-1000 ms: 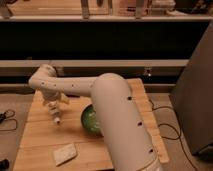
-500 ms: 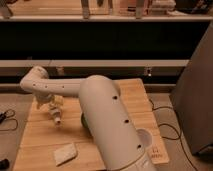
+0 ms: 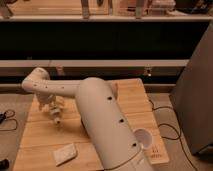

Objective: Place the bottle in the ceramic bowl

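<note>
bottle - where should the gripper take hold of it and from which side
Probably around its slim body at mid-length, coming from straight above: the bottle seems to lie on its side, and the open gripper hangs right over it.

You're looking at a cream-white arm [image 3: 100,120]: fat, smooth, rounded tube segments, dotted with small dark holes [image 3: 120,120], narrowing to a slimmer link. Your end effector [image 3: 53,114], equally pale, sits at its tip over the wooden tabletop's [image 3: 131,100] left side.
</note>
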Controlling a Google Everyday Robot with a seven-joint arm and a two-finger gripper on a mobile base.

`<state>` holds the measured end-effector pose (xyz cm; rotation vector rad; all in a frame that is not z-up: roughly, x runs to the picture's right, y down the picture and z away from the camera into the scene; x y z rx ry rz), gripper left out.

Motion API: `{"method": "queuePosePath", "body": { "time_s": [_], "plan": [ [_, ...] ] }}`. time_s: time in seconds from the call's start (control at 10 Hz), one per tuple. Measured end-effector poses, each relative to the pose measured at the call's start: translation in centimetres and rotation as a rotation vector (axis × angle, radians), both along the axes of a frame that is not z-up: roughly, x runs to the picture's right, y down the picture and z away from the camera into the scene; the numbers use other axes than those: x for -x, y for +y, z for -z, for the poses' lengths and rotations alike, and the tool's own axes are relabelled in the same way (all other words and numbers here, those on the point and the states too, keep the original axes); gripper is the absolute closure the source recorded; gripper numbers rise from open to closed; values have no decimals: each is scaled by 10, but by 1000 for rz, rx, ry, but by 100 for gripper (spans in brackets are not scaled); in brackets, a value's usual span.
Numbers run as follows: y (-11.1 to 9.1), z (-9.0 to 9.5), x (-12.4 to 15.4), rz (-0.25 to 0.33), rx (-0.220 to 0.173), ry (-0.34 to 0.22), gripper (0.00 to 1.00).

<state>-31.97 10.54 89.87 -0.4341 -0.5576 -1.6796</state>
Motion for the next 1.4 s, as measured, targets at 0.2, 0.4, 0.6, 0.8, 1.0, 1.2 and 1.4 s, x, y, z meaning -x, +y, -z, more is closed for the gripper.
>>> {"method": "queuePosePath", "body": {
  "time_s": [0.2, 0.4, 0.6, 0.8, 1.0, 1.2, 1.4],
  "plan": [
    [0, -2, 0, 8, 5, -5, 20],
    [0, -3, 2, 18, 8, -11, 20],
    [0, -3, 3, 23, 9, -14, 22],
    [1, -4, 3, 33, 10, -21, 40],
    [2, -4, 2, 36, 11, -22, 62],
    [2, -2, 1, 38, 11, -24, 80],
    [0, -2, -2, 37, 8, -25, 99]
  ]
}}
